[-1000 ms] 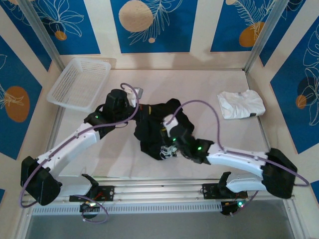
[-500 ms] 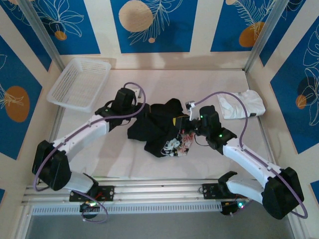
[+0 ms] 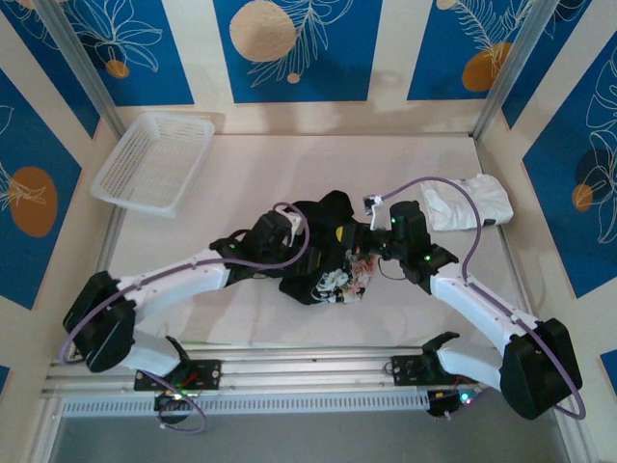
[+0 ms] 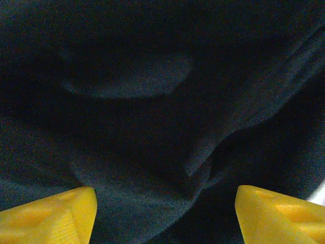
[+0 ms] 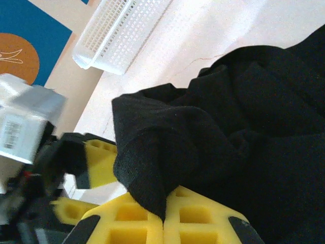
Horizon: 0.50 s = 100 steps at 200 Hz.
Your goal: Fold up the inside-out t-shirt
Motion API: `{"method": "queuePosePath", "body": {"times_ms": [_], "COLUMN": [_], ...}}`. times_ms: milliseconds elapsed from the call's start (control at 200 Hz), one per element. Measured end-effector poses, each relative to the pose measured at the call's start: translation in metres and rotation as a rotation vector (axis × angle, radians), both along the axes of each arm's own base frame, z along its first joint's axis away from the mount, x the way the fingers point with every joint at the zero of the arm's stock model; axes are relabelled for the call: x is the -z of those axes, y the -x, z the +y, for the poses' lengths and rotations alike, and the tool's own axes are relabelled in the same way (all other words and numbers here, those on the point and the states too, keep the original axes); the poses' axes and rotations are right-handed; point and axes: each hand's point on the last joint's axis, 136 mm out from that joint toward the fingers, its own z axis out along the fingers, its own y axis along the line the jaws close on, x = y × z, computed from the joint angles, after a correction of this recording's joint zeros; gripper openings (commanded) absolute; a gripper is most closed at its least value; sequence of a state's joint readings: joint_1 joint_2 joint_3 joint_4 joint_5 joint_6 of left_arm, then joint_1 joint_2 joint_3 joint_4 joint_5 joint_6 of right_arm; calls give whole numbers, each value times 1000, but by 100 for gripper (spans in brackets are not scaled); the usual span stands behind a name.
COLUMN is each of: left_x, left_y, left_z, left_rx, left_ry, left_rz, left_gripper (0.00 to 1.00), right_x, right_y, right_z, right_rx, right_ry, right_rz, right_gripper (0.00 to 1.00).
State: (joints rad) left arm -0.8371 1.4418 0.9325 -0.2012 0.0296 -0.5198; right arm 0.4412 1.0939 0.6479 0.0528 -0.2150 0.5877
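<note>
The inside-out t-shirt lies bunched in a black heap at the table's middle, with a patch of pink-and-white floral print showing at its near edge. My right gripper is shut on a fold of the black cloth; from above it sits at the heap's right side. My left gripper is open, its yellow fingertips wide apart with dark cloth close in front of them. Seen from above, it presses against the heap's left side.
A white mesh basket stands at the back left, also seen in the right wrist view. A white folded garment lies at the right, just behind the right arm's cable. Bare table stretches behind and left of the shirt.
My left gripper opened and slid right and nearer, into the shirt's left side. My right gripper swung a little to the right with its fold, and more of the floral print came into view.
</note>
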Motion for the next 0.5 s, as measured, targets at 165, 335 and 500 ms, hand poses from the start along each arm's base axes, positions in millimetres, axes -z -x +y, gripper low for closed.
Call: {"method": "queuePosePath", "body": {"times_ms": [165,335,500], "left_x": [15,-17,-116], "left_y": [-14,-23,-10], "left_z": [-15,-23,-6], "left_rx": [21,94,185], "left_ry": [-42,25,259], "left_rz": [5,-55,-175], "left_gripper": [22,0,0], "right_x": [-3,-20,-69], "right_y": [2,3,11], "right_z": [-5,-27,-36], "right_rx": [-2,2,-37], "right_ry": [0,39,72], "right_rz": [-6,-45,-212], "right_gripper": [2,2,4]}}
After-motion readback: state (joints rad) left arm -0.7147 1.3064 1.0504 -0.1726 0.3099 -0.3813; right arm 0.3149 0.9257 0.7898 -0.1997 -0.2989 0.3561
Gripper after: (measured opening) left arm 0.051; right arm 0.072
